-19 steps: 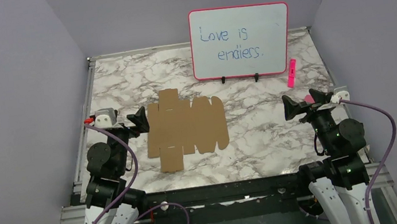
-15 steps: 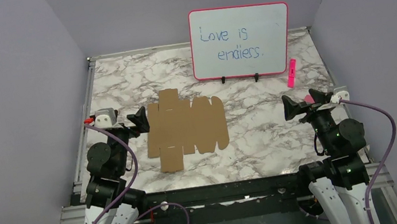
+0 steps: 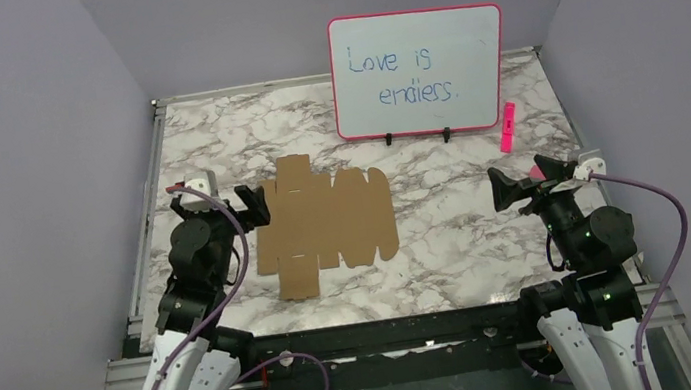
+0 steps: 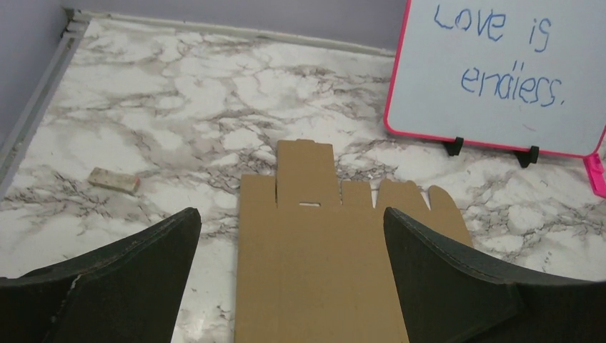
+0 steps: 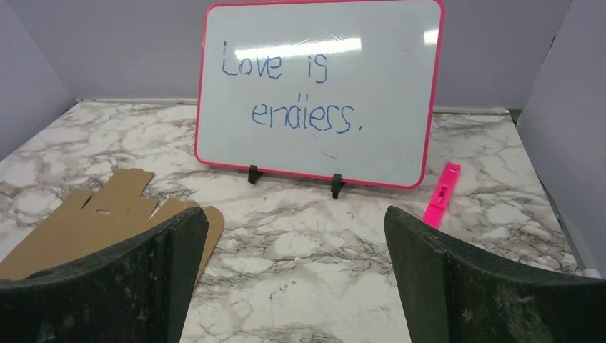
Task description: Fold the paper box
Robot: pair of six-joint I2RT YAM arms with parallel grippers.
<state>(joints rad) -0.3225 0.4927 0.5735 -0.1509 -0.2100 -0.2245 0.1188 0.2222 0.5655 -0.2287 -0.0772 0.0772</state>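
Note:
The paper box (image 3: 325, 221) is a flat brown die-cut cardboard sheet with flaps and slits, lying on the marble table. In the left wrist view the paper box (image 4: 314, 264) lies below and ahead of my left gripper (image 4: 291, 229), which is open and holds nothing. From above, the left gripper (image 3: 254, 207) hovers at the sheet's left edge. My right gripper (image 3: 512, 188) is open and empty, well to the right of the sheet. In the right wrist view the right gripper (image 5: 296, 232) faces bare marble, with the paper box (image 5: 93, 214) at the left.
A pink-framed whiteboard (image 3: 418, 71) reading "Love is endless." stands at the back of the table. A pink marker (image 3: 508, 126) lies to its right. A small block with a reddish end rests on the marble left of the sheet. Purple walls enclose the table.
My left arm has come down, bringing its gripper lower over the sheet's left edge. The right arm has barely moved. The cardboard sheet has not shifted.

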